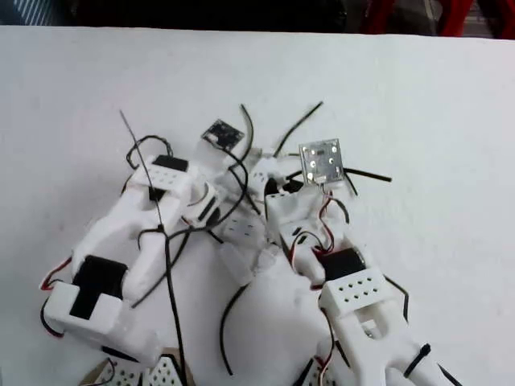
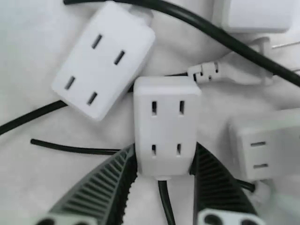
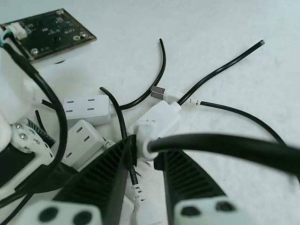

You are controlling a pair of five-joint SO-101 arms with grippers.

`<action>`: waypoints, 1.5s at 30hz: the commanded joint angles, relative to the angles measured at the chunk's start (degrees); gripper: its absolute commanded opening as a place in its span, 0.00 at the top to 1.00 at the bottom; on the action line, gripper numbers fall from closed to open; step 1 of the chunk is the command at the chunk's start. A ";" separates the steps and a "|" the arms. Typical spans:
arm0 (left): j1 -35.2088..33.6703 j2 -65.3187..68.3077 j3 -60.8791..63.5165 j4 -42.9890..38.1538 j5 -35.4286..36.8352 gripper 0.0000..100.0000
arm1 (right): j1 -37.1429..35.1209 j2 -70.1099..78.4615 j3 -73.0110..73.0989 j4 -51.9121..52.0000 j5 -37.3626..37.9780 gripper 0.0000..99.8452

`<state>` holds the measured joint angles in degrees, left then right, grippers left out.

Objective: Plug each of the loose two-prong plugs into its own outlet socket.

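Left claw pinches a white 2-outlet socket block at its cord end, a neighbouring outlet block just beyond. Right claw pinches a white 2-prong plug, prongs pointing away.

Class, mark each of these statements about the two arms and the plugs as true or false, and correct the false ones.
1. The left pincer grips a white block by its sides. True.
2. That block already has a plug in it. False: all its slots are empty.
3. The right pincer holds a plug with its prongs bare. True.
4. The plug's cord is white. False: it is black.
5. The table is dark wood. False: it is white.
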<state>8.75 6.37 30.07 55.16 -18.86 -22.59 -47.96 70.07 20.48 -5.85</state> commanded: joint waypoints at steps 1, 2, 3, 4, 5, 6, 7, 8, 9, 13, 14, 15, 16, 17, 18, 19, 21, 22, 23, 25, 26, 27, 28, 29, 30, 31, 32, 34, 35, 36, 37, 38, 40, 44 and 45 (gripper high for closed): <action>0.13 -0.57 -0.97 2.02 -3.25 0.84 | 0.66 -0.13 -0.70 -0.92 -0.44 0.98; 0.13 -0.57 -0.70 2.55 -3.34 0.84 | 0.66 -0.13 -0.70 -0.92 -0.44 0.98; 0.13 -0.57 -0.35 2.99 -3.52 0.84 | 0.66 -0.13 -0.70 -0.92 -0.44 0.98; 0.13 -0.57 -0.09 3.60 -3.60 0.84 | 0.66 -0.13 -0.70 -0.92 -0.44 0.98; 0.13 -0.57 0.18 4.22 -3.69 0.84 | 0.66 -0.13 -0.70 -0.92 -0.44 0.98; 0.13 -0.57 0.26 4.92 -4.04 0.84 | 0.66 -0.13 -0.70 -0.92 -0.44 0.98; 0.13 -0.57 0.26 5.71 -5.10 0.84 | 0.66 -0.13 -0.70 -0.92 -0.44 0.98; 0.13 -0.57 0.53 6.51 -6.15 0.84 | 0.66 -0.13 -0.70 -0.92 -0.44 0.98; 0.13 -0.57 1.05 6.86 -6.95 0.84 | 0.66 -0.13 -0.70 -0.92 -0.44 0.98; -0.92 -0.66 1.85 7.38 -7.56 0.84 | 0.57 -0.13 -0.70 -0.92 -0.44 0.98; -1.36 -0.66 1.76 7.38 -7.38 0.83 | 0.48 -0.04 -0.70 -0.92 -0.35 0.98; -1.80 -0.66 1.14 7.38 -7.12 0.83 | 0.48 0.04 -0.70 -0.92 -0.26 0.98; -2.24 -0.66 0.70 7.38 -7.12 0.83 | 0.40 0.13 -0.70 -0.92 -0.26 0.98; -2.68 -0.66 0.26 7.47 -7.12 0.83 | 0.40 0.13 -0.70 -0.92 -0.26 0.98; -3.03 -0.66 -0.09 7.47 -7.12 0.83 | 0.40 0.22 -0.70 -0.92 -0.18 0.98; -3.12 -0.66 -0.35 7.47 -7.12 0.82 | 0.40 0.31 -0.70 -0.92 -0.18 0.98; -3.30 -0.66 -1.23 9.32 -7.12 0.79 | 0.40 0.31 -0.70 -0.92 -0.09 0.98; -3.30 -0.66 -2.02 10.46 -7.12 0.77 | 0.40 0.31 -0.70 -0.92 -0.09 0.98; -3.30 -0.66 -2.99 11.78 -7.03 0.76 | 0.40 0.31 -0.70 -0.92 0.00 0.98; -3.38 -0.66 -4.92 13.80 -5.71 0.75 | 0.40 0.31 -0.70 -0.92 0.00 0.98; -3.38 -0.66 -5.98 14.59 -4.75 0.75 | 0.40 0.31 -0.70 -0.92 0.00 0.98; -3.38 -0.66 -6.95 15.30 -4.22 0.75 | 0.40 0.31 -0.70 -0.92 0.00 0.98; -3.38 -0.66 -7.82 15.91 -3.78 0.75 | 0.40 0.31 -0.70 -0.92 0.00 0.98; -3.38 -0.66 -8.70 16.53 -3.52 0.75 | 0.40 0.31 -0.70 -0.92 0.00 0.98; -3.38 -0.66 -9.49 17.23 -3.60 0.75 | 0.40 0.31 -0.70 -0.92 0.09 0.98; -3.38 -0.66 -10.29 17.85 -3.60 0.75 | 0.40 0.31 -0.70 -0.92 0.09 0.98; -3.38 -0.84 -10.90 18.64 -3.52 0.75 | 0.40 0.40 -0.70 -0.92 0.09 0.98; -3.38 -3.12 -11.08 19.69 -1.85 0.75 | 0.31 0.40 -0.70 -0.92 0.09 0.98; -3.47 -5.14 -10.55 19.87 -1.49 0.75 | 0.31 0.40 -0.70 -0.92 0.18 0.98; -3.56 -8.04 -9.58 19.96 -1.23 0.75 | 0.31 0.40 -0.70 -0.92 0.18 0.98; -4.26 -11.38 -8.62 19.96 -1.23 0.75 | 0.31 0.40 -0.70 -0.92 0.35 0.98; -4.88 -15.08 -7.30 19.60 -1.23 0.75 | 0.31 0.40 -0.70 -0.92 1.32 0.98; -6.64 -22.90 -4.57 19.52 -1.23 0.75 | 0.13 0.40 -0.53 -0.92 3.08 0.98; -12.62 -35.12 2.73 17.93 -0.70 0.75 | -2.77 0.40 -0.88 0.84 4.84 0.98; -14.55 -37.23 5.10 16.70 -0.70 0.75 | -4.09 0.40 -1.32 1.71 5.27 0.98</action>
<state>0.04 -18.77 29.45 74.68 -20.35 -23.65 -47.60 70.07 20.92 -2.15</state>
